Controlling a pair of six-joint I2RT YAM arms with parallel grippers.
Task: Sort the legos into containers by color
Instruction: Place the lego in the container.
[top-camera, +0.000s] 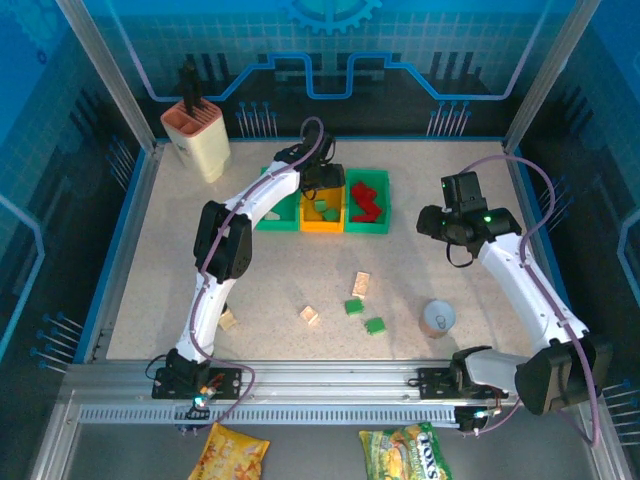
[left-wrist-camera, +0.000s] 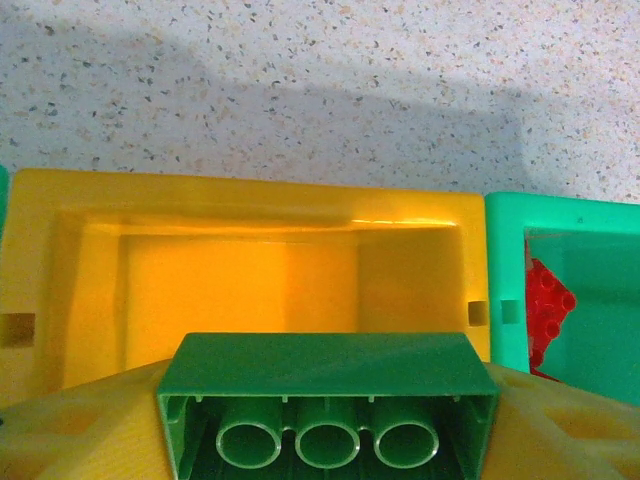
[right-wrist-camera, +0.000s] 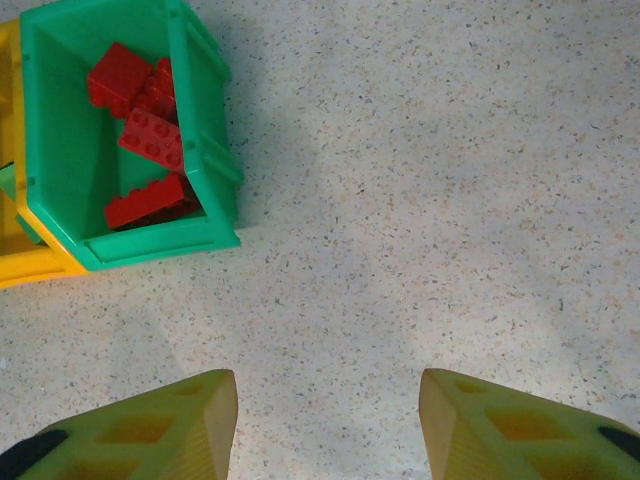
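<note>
Left tool letting go of a green lego over the orange-yellow bin; right tool spread, empty.

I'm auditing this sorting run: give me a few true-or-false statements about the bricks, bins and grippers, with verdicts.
1. The left gripper is letting go of a green brick over the orange bin. True.
2. The green bin at the row's right end holds beige bricks. False: it holds red bricks.
3. The right gripper is open and empty above the table. True.
4. Every brick is binned. False: a loose green brick and a beige brick lie on the table.
</note>
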